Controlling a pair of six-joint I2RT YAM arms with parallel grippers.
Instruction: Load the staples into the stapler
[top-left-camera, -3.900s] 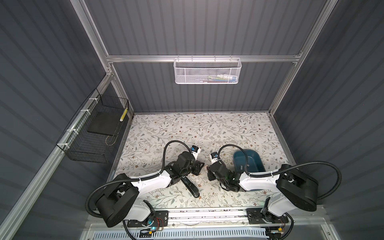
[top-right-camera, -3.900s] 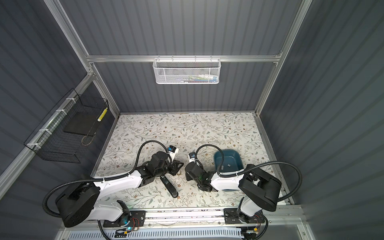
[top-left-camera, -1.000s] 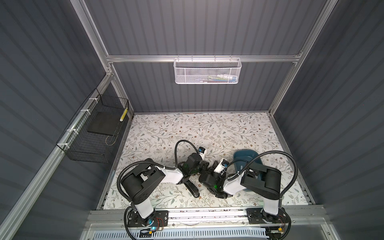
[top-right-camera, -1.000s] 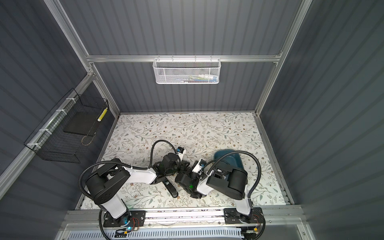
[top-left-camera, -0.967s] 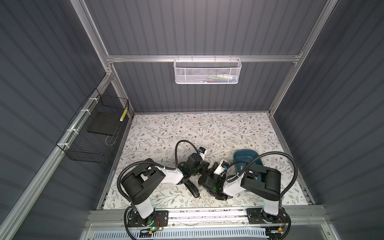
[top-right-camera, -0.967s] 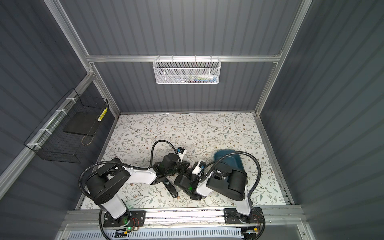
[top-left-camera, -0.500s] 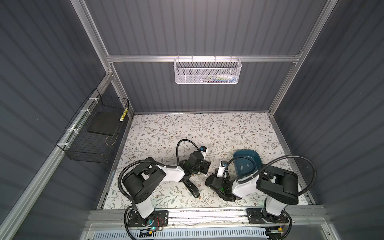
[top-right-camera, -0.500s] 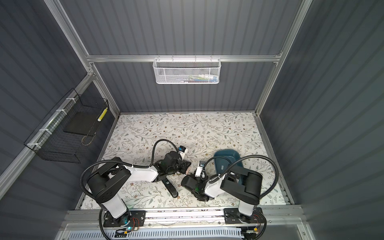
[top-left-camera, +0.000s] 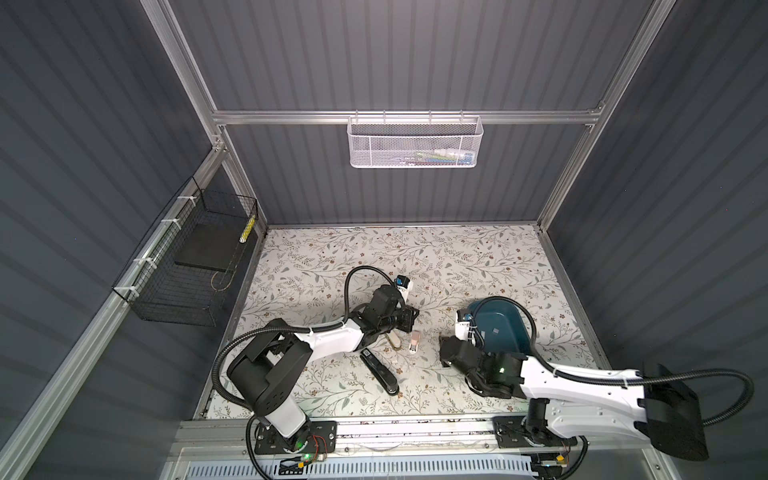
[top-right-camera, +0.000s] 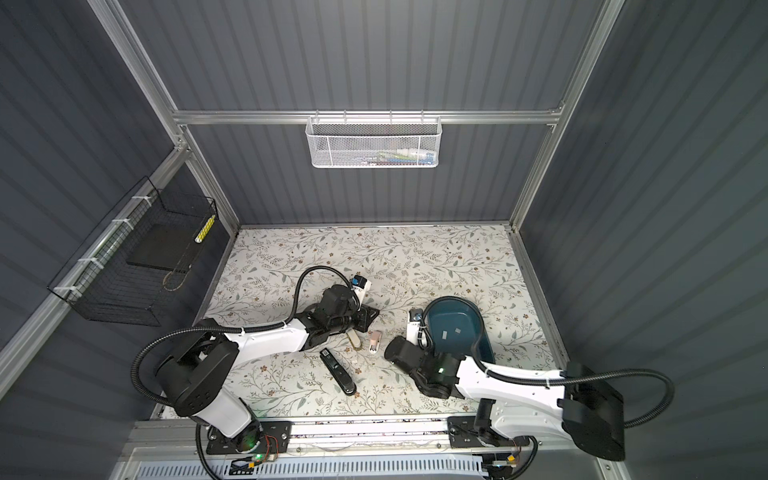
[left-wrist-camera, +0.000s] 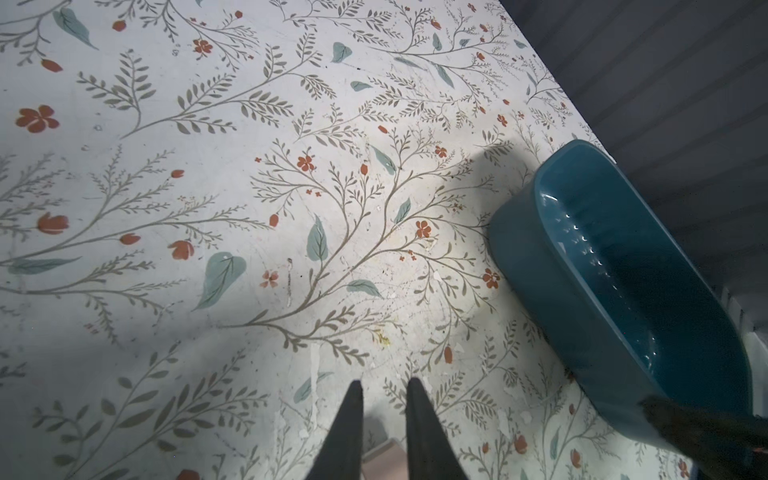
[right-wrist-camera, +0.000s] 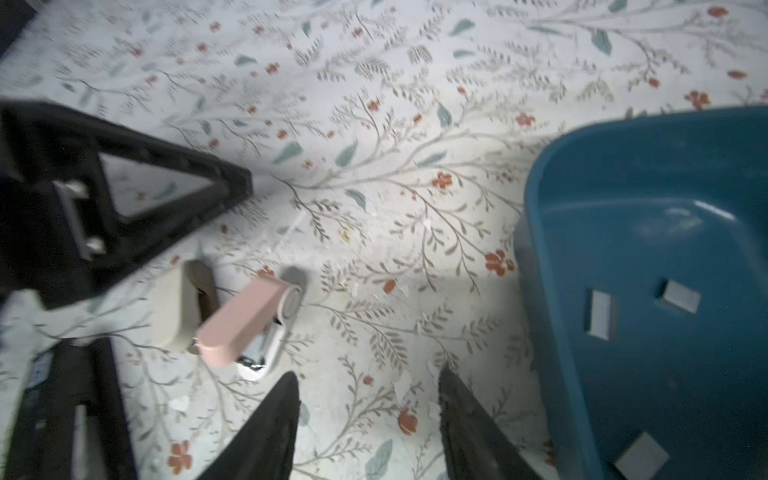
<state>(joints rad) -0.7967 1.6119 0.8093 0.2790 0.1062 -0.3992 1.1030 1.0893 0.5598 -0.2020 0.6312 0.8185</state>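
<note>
The staples (right-wrist-camera: 599, 312), flat silvery-grey metal strips, lie loose on the floor of the deep teal plastic tub (right-wrist-camera: 623, 174). They are well apart from the small pink plastic stapler (right-wrist-camera: 245, 320), which rests on the floral tabletop (right-wrist-camera: 415, 124) with its top tilted up off a white base.

The right gripper (right-wrist-camera: 368, 374) hangs near both, jaws spread and empty. The left gripper (left-wrist-camera: 385, 383) is slightly open close by the staplers, with nothing between its tips.

Risks, as I judge them:
- A thin strip lying flat may slip or snap under the fingers.
- The tub wall may block the reach.
- The unheld stapler may skid during insertion.

Count:
- Three strips in the right wrist view.
- Three staplers: the pink one, a cream plastic stapler (right-wrist-camera: 178, 307) and a long black stapler (top-left-camera: 380, 372).
- One tub.
</note>
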